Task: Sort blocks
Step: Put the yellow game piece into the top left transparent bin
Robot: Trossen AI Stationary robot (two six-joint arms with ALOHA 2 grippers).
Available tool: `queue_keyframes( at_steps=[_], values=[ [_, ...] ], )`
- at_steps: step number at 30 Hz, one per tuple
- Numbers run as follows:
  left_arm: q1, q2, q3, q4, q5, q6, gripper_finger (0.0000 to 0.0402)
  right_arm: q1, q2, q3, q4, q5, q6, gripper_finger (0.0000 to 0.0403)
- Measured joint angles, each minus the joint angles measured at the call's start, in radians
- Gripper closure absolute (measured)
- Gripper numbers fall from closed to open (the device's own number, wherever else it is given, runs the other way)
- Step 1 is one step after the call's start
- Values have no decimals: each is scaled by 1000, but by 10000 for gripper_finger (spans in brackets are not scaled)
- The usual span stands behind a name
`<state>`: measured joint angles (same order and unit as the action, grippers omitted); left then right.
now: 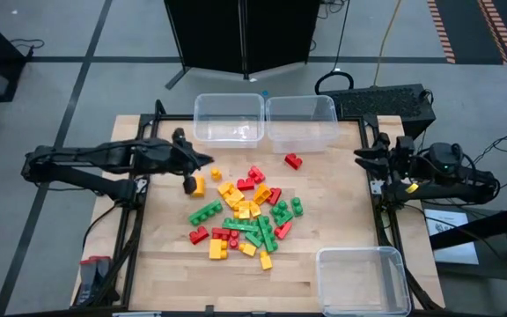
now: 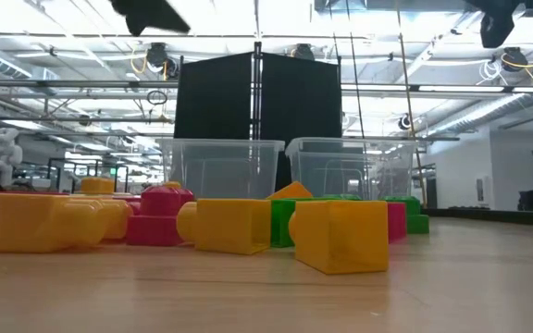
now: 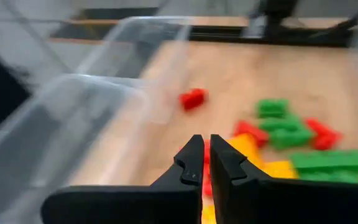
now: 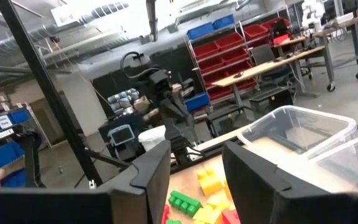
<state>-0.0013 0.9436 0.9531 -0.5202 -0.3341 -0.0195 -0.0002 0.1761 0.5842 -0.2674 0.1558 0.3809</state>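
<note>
Red, yellow and green blocks (image 1: 245, 216) lie loose in a heap on the middle of the wooden table; the low view shows them close up (image 2: 239, 225). One red block (image 1: 292, 161) lies apart near the far bins, and one yellow block (image 1: 199, 186) lies at the heap's left. My left gripper (image 1: 208, 160) hangs above the table, left of the heap and near the far-left bin. Its fingers (image 3: 206, 142) are shut, leaving a thin slit, and I see no block between them. My right gripper (image 1: 363, 158) waits open at the table's right edge (image 4: 197, 180).
Two clear bins stand side by side at the far edge (image 1: 228, 119) (image 1: 302, 123). A third clear bin (image 1: 362, 280) sits at the near right corner. Bare wood lies between the heap and the table's near-left edge. Behind the table stands a black panel (image 2: 257, 97).
</note>
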Motion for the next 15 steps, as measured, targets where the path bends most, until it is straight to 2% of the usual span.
queue_keyframes(
  at_steps=[3,7,12,15],
  values=[
    [-1,-1,-1,59,-55,-88,402,0,3,0,1,0,0,257],
    [-1,-1,2,79,-60,-180,402,0,3,0,3,0,0,257],
    [10,1,3,15,-18,-184,400,0,3,0,3,0,0,257],
    [43,20,4,-76,61,-248,381,0,3,0,2,3,-1,257]
  ],
)
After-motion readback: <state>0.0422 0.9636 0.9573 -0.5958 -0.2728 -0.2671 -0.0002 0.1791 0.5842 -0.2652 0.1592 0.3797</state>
